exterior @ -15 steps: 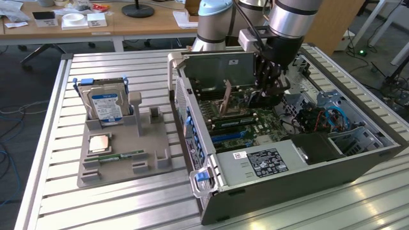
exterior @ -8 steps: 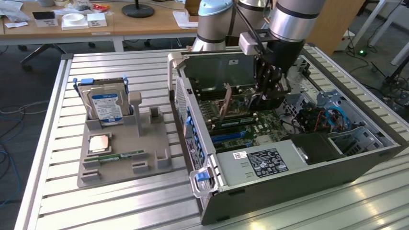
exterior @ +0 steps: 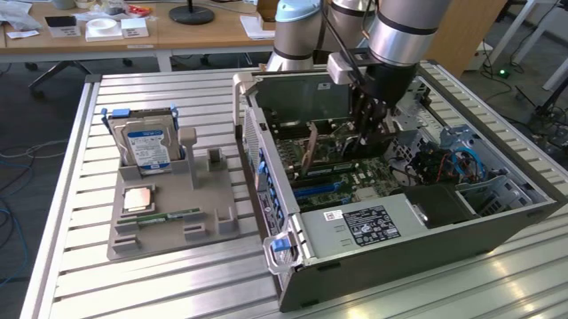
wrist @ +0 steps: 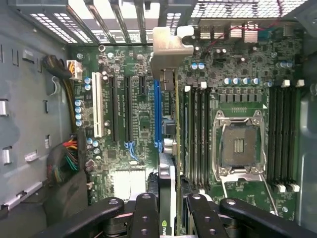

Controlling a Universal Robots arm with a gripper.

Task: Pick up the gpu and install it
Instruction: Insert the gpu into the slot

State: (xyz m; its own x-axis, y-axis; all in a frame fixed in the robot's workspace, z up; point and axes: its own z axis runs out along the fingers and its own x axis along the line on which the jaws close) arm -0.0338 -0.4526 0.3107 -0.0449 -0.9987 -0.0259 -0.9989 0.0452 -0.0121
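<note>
While it was viewed edge-on from the wrist camera, the gpu (wrist: 167, 173) was found clamped between the narrowed fingers (wrist: 144, 213) of the gripper (wrist: 169, 201). The card was held upright over the motherboard (wrist: 133, 148) and lined along the blue slot (wrist: 157, 114), with its silver end bracket (wrist: 171, 47) turned toward the rear slot openings of the case. Whether its lower edge had entered the slot could not be told. In the exterior view the gripper (exterior: 373, 136) was seen deep inside the open computer case (exterior: 400, 232), well apart from the hard drive (exterior: 146, 146) and the memory stick (exterior: 173, 216) resting on the grey fixture (exterior: 169, 239). The card was judged light and stiff yet fragile: the board could be flexed or cracked if pressed off-axis, and its contacts and small parts were best left untouched. A hold across the upper edge by the cooler block was judged sound, since force could be passed straight down.
</note>
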